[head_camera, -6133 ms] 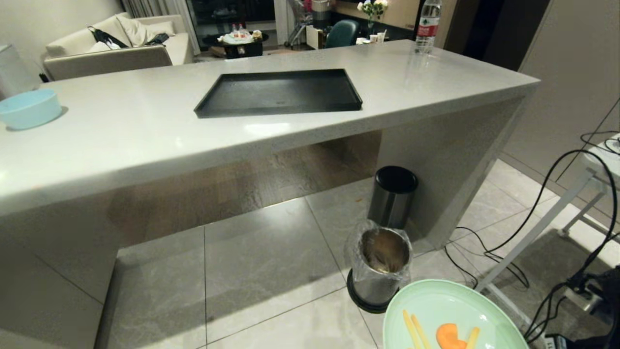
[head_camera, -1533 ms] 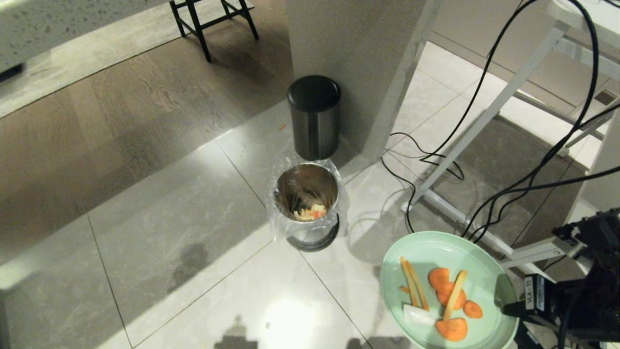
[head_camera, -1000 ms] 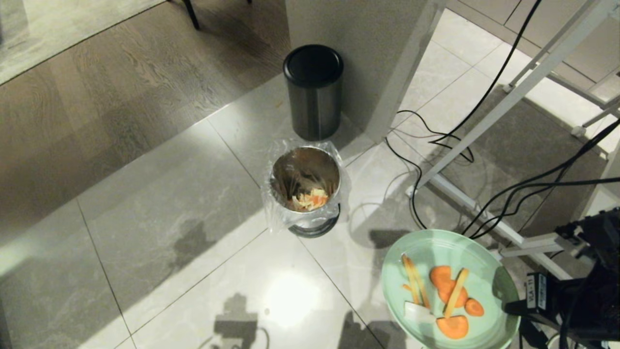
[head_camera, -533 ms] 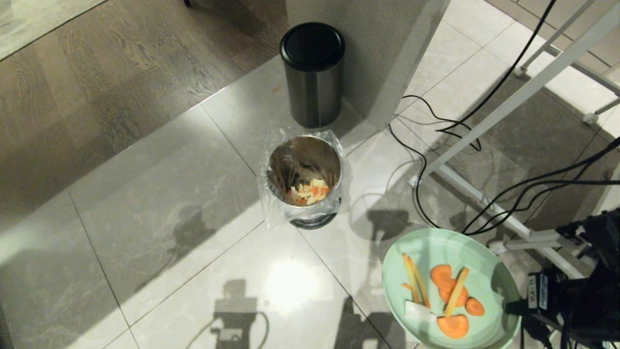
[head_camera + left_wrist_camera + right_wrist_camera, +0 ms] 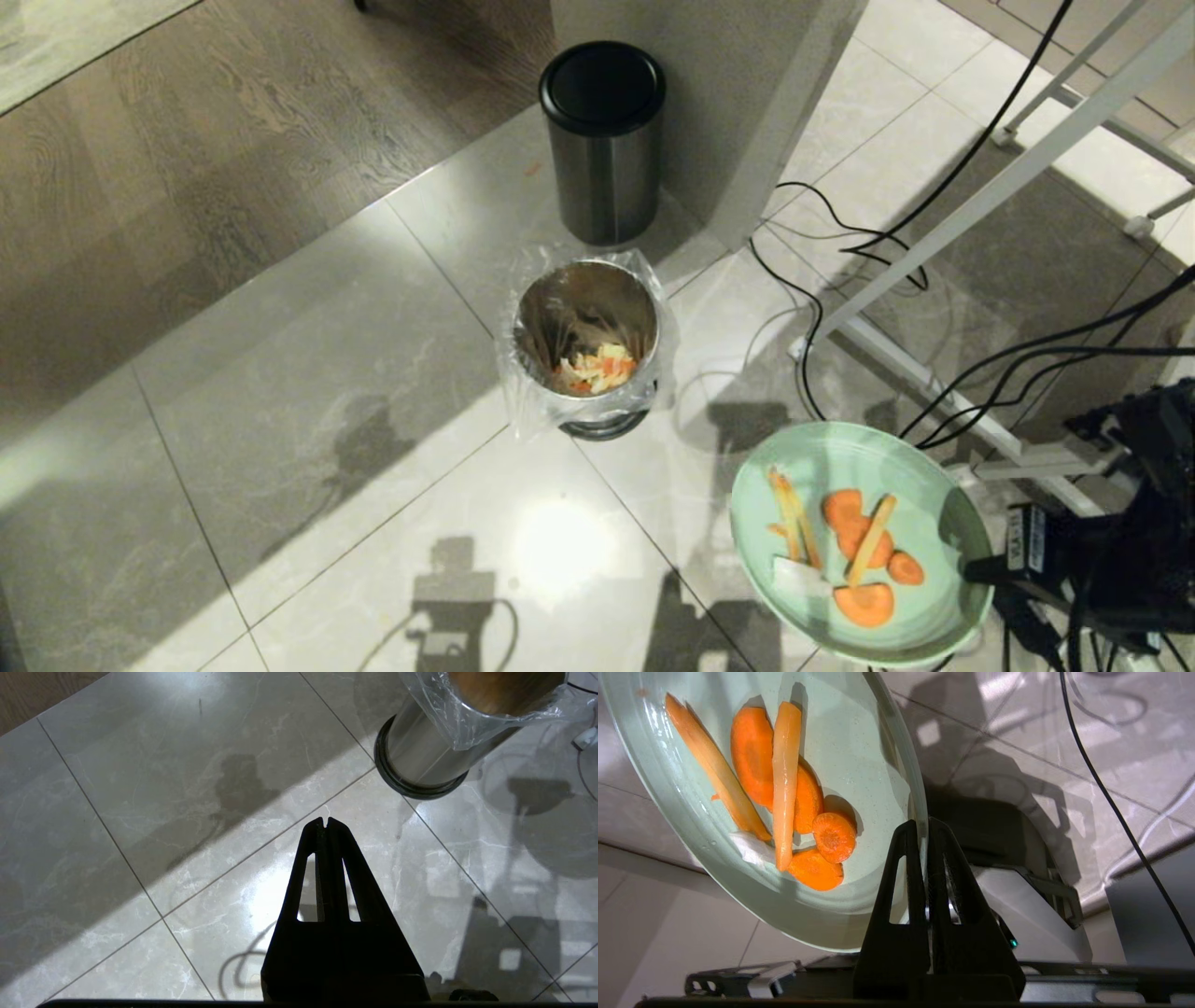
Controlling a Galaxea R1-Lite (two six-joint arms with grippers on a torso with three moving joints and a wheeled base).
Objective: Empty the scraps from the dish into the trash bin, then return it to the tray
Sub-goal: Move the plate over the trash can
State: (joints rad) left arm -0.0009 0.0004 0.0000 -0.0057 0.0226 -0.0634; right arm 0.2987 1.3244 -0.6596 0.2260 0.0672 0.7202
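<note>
The mint-green dish (image 5: 822,462) hangs level over the floor tiles, to the right of and nearer than the trash bin (image 5: 597,411). My right gripper (image 5: 971,571) is shut on the dish's right rim, which the right wrist view shows clamped between the gripper (image 5: 923,823) fingers. Scraps (image 5: 854,551) lie on the dish (image 5: 864,742): orange carrot slices and pale sticks (image 5: 784,779). The lined steel bin stands open with some food bits at its bottom. My left gripper (image 5: 325,821) is shut and empty above the tiles near the bin (image 5: 420,760). The tray is out of view.
A steel bin with a black lid (image 5: 602,140) stands just behind the open one, against the counter's grey side wall (image 5: 738,112). Black cables (image 5: 822,308) and white frame legs (image 5: 971,201) cross the floor to the right. Wood flooring (image 5: 187,140) lies at the far left.
The camera dipped toward the floor, so the counter left the view and both bins shifted in the picture. In the last half second the dish edged slightly toward the bin.
</note>
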